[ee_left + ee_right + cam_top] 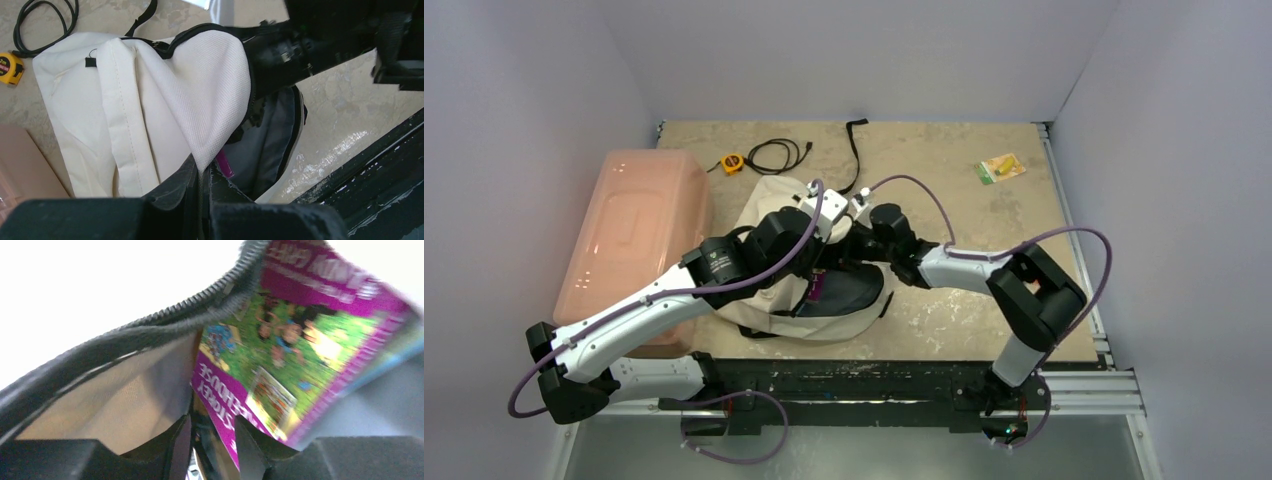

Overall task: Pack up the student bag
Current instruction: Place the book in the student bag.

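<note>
The student bag (769, 205) lies mid-table, cream canvas with black zipper trim. My left gripper (826, 222) is shut on the edge of its white-lined flap (200, 90) and holds the mouth open; in the left wrist view the gripper (204, 172) pinches the flap's tip. My right gripper (856, 246) reaches into the opening. A purple book (280, 345) with a green picture runs between its fingers (212, 432), lying against the right finger with a gap on the left side. A purple sliver of the book (224, 165) shows inside the bag.
A large pink plastic bin (634, 240) stands left of the bag. Behind the bag lie a yellow tape measure (733, 163), a coiled black cable (779, 153) and a black strap (856, 150). A yellow-green packet (1002, 167) sits far right.
</note>
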`<state>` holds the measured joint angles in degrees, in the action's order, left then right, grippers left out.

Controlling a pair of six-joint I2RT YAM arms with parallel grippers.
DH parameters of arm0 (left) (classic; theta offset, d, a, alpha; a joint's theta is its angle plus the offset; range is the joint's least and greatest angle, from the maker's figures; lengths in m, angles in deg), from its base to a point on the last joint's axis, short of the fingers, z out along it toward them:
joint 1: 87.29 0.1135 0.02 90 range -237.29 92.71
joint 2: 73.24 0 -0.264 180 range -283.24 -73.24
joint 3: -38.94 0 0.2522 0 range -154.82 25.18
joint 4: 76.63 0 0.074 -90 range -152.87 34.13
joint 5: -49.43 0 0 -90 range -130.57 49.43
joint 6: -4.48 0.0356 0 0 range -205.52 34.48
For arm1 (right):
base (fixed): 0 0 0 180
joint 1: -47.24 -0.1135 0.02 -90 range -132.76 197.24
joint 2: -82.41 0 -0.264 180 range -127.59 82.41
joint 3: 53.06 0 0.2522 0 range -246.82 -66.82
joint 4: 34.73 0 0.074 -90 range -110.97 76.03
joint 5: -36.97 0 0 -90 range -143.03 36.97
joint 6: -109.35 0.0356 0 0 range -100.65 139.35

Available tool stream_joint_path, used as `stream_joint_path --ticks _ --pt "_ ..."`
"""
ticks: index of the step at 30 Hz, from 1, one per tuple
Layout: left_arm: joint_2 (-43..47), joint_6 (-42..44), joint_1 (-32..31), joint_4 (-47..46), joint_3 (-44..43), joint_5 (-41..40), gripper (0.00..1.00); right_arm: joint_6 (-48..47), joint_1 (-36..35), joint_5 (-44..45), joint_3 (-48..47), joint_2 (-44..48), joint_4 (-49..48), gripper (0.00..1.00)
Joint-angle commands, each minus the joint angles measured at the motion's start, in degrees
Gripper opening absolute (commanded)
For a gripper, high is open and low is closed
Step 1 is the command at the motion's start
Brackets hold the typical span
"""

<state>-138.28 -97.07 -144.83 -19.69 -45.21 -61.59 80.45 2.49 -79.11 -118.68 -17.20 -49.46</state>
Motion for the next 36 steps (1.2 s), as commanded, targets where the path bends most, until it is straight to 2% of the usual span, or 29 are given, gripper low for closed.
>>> stream_joint_path --ticks 1,5,9,11,16,19,22,26,29,33,36 --pt "0.9 -1.2 -0.5 -5.2 0.1 2.0 0.0 -6.5 3.1 2.4 5.8 8.3 5.8 0.45" --pt "1.1 -1.1 -0.5 -5.3 0.3 2.1 0.0 -7.3 3.6 2.7 10.4 9.4 4.4 0.54" --pt "1.0 -1.6 -0.5 -5.3 0.4 2.8 0.0 -6.7 3.5 3.3 8.4 5.3 2.0 0.53" --pt "1.1 -2.0 -0.5 -5.1 0.5 3.0 0.0 -5.7 2.8 1.8 5.3 2.0 0.3 0.48" --pt "1.4 -3.2 -0.5 -4.9 1.7 3.2 0.0 -4.9 -0.5 2.8 -6.1 -2.4 1.4 0.27" --pt "1.4 -3.9 -0.5 -5.8 3.1 3.0 0.0 -4.3 -0.6 2.5 -7.8 -4.2 0.0 0.25" --pt "1.0 -4.2 -0.5 -6.3 4.0 2.7 0.0 -2.4 0.7 0.1 -4.3 -3.9 -4.6 0.27" --pt "0.8 -5.1 -0.5 -6.2 4.6 2.8 0.0 -4.6 3.9 -2.5 1.7 2.9 -0.5 0.41" --pt "1.1 -5.9 -0.5 -7.7 6.4 3.8 0.0 -12.3 7.5 -2.3 4.4 10.2 12.4 0.55" --pt "-0.2 -6.9 -0.5 -8.4 8.0 5.7 0.0 -25.8 9.9 4.4 5.9 21.2 31.2 0.76" --pt "-1.2 -8.1 -0.5 -8.3 8.6 7.5 0.0 -32.1 10.9 9.3 5.9 24.7 38.9 0.93"
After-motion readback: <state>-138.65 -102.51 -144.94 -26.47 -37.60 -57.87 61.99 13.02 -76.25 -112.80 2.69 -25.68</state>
